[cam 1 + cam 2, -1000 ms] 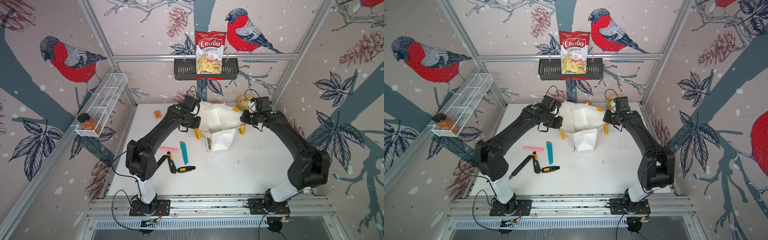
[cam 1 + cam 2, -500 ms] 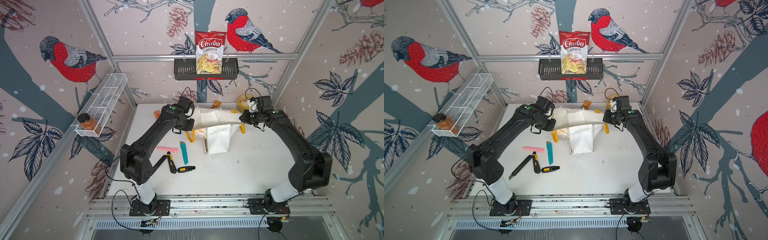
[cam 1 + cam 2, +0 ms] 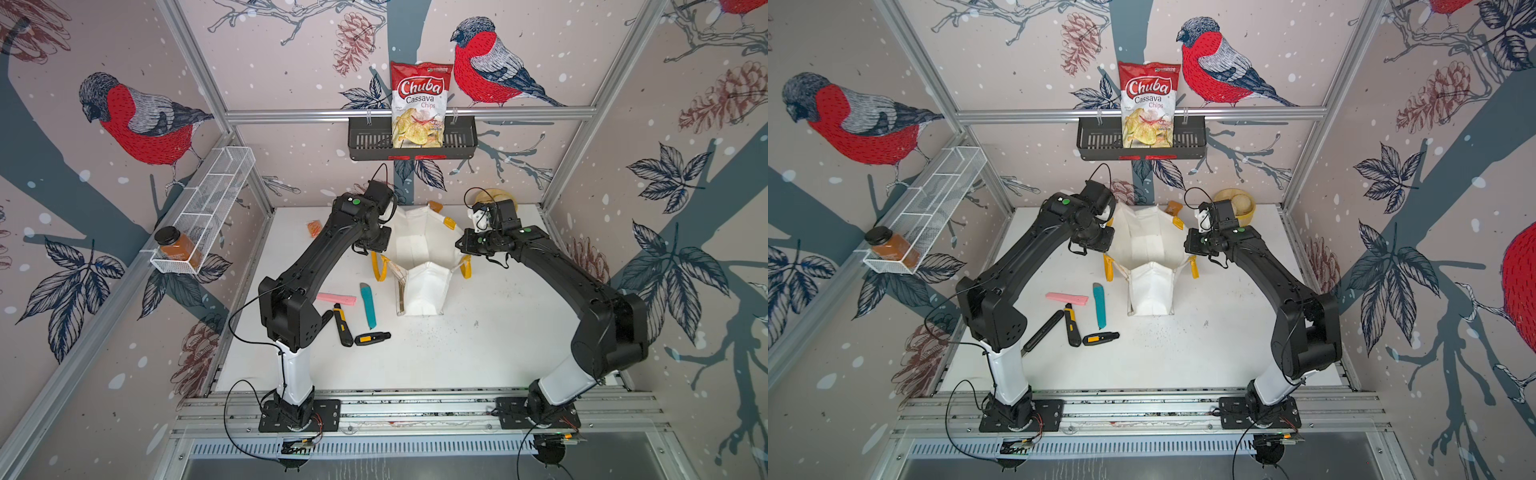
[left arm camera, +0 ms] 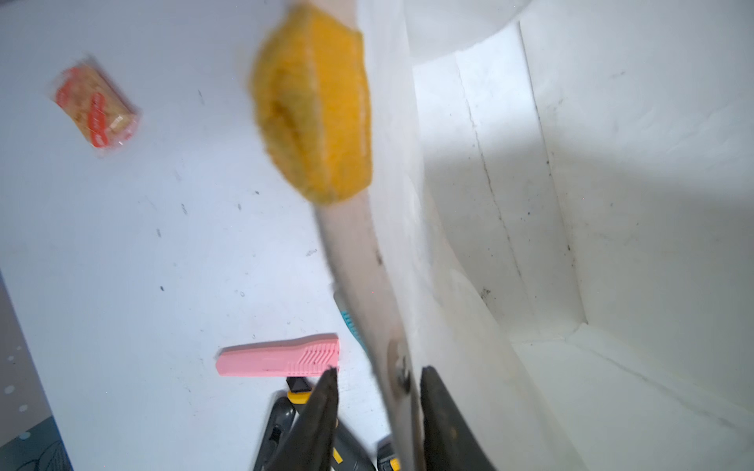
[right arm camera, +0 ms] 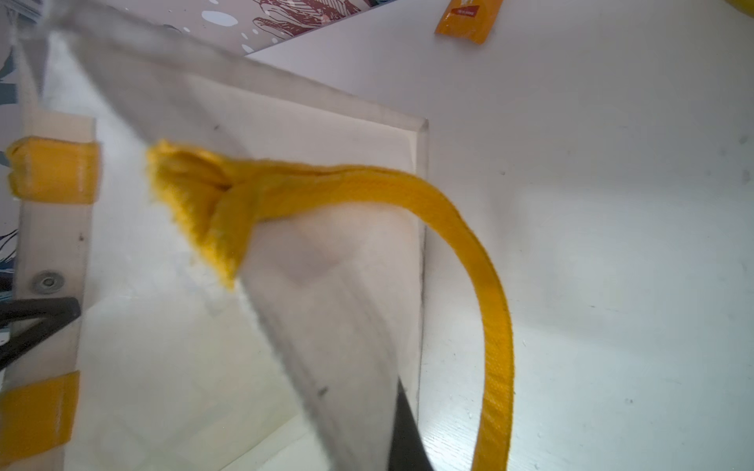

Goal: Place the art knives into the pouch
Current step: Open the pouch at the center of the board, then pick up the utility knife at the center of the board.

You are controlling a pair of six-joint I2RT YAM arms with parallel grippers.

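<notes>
White counter point(image 3: 478, 353): your pouch point(image 3: 419, 286) stands mouth-up again, long axis running away from you — left hand point(image 4: 377, 381) has parted around its rim, right hand point(image 3: 462, 245) stays clamped on it.

A white table point(image 3: 478, 353) is shown. The white pouch point(image 3: 424, 291) stands on it between the left claw point(image 3: 384, 243) and right claw point(image 3: 463, 245). A pink knife point(image 3: 336, 298), teal knife point(image 3: 368, 305) and two black-and-yellow knives point(image 3: 343, 326) are laid near the left claw, and an orange packet point(image 3: 314, 228) beside it.

Robot test cell, aluminium frame point(image 3: 409, 114), bird-print walls point(image 3: 137, 120)
</notes>
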